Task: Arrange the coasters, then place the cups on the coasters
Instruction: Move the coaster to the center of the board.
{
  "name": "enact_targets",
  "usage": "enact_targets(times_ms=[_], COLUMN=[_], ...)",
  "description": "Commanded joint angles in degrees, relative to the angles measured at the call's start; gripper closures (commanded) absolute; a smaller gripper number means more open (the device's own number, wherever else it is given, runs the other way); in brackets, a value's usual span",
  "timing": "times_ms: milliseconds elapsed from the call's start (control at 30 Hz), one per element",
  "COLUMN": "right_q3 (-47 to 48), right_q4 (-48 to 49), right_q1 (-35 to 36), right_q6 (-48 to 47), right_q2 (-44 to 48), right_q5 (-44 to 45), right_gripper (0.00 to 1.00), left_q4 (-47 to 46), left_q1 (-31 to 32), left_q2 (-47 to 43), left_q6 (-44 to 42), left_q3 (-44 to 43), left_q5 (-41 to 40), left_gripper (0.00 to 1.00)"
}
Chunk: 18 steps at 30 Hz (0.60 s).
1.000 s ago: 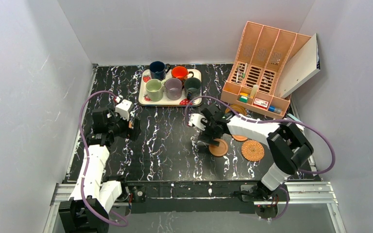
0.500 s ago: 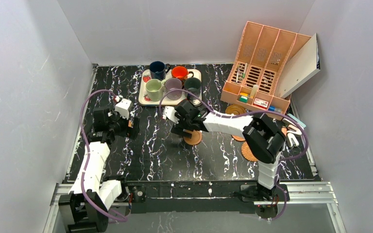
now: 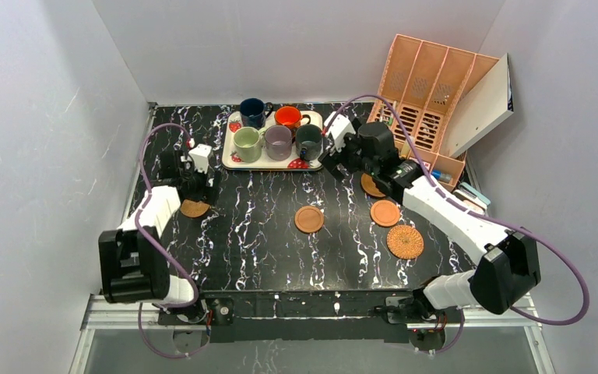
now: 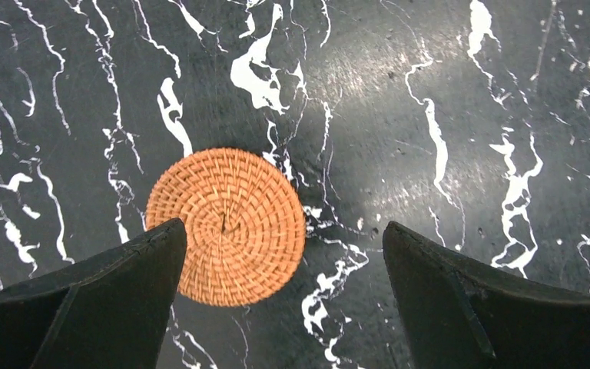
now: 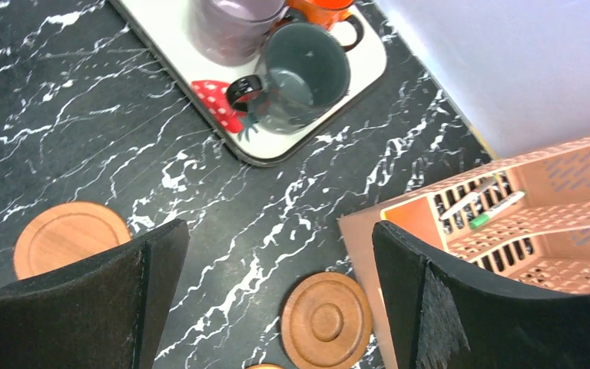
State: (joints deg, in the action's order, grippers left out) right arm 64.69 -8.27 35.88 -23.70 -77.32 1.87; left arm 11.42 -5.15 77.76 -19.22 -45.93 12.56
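My left gripper (image 4: 283, 225) hangs open over the table, and a woven coaster (image 4: 227, 227) lies flat under its left finger, held by nothing. From above, that gripper (image 3: 200, 191) is just beyond this coaster (image 3: 195, 208) at the left. My right gripper (image 5: 278, 231) is open and empty, high between the tray and the organizer (image 3: 332, 156). Below it lies the ringed brown coaster (image 5: 326, 320). Two smooth coasters (image 3: 309, 219) (image 3: 385, 213) and another woven one (image 3: 405, 241) lie mid-table. Navy (image 3: 254, 111), orange (image 3: 288, 117), green (image 3: 246, 142), mauve (image 3: 277, 142) and dark grey-green (image 5: 303, 73) cups stand on the tray.
The white strawberry-print tray (image 3: 296, 164) sits at the back centre. A peach desk organizer (image 3: 420, 109) with small items stands at the back right, a white board (image 3: 479, 105) leaning on it. Grey walls close in the left, back and right.
The right arm left a smooth coaster at mid-table and swung back toward the tray and organizer. The left arm shifted, and a woven coaster now lies in the open under it.
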Motion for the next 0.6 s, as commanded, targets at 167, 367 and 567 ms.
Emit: enact_targets(times_ms=[167, 367, 567], right_q3=[-2.25, -2.44, -2.96], right_q4=[1.89, 2.51, 3.24], right_q1=[0.46, -0.52, -1.53], right_q6=[0.57, 0.08, -0.36], right_q2=[-1.87, -1.48, -0.54], right_q5=[-0.52, 1.1, 1.9], right_gripper=[0.01, 0.01, 0.01], left_q4=[-0.79, -0.52, -0.03], left_q1=[0.13, 0.2, 0.7], left_q2=[6.42, 7.27, 7.79], left_q6=[2.18, 2.53, 2.14], left_q3=[-4.16, -3.89, -3.42], left_q5=[2.32, 4.2, 4.09], left_gripper=[0.04, 0.03, 0.03])
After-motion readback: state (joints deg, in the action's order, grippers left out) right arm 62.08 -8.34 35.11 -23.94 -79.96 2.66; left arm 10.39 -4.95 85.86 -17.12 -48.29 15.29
